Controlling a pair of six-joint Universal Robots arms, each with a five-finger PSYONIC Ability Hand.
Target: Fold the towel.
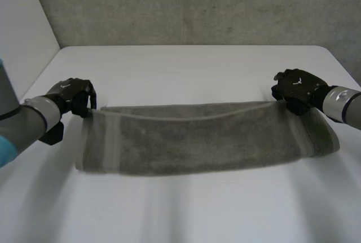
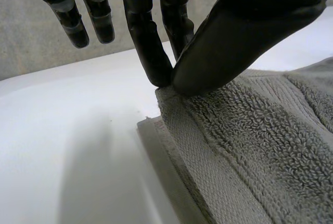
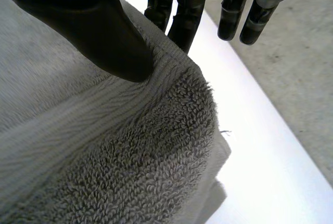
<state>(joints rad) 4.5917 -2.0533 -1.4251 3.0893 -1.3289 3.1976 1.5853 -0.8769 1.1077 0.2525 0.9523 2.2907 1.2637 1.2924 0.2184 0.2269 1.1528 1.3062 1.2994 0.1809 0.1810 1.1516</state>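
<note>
- In the head view the white table (image 1: 180,215) lies bare at 6 o'clock, nearest the camera.
- The grey towel (image 1: 208,136) sits over the middle of the table, drawn out in a long band from 9 o'clock to 3 o'clock. Its near long edge faces 6 o'clock. I cannot tell whether that edge rests on the table or hangs just above it.
- Paler woven bands cross the towel near both short ends. The end at 3 o'clock droops past the hand holding it.
- The left hand (image 1: 76,99) is at 9 o'clock, on the far corner of the towel's left end. In its wrist view the thumb and two fingers pinch the very tip of that corner. The other fingers hang straight beside them and touch nothing. A second layer of towel shows just under the pinched one.
- The right hand (image 1: 296,91) is at 3 o'clock, on the far corner of the right end. In its wrist view the thumb presses the woven band near that corner against two fingers behind the cloth. The remaining fingers are straight and clear of the towel.
- Beyond the towel's far edge the table runs on toward 12 o'clock, up to a grey concrete wall (image 1: 197,6).
</note>
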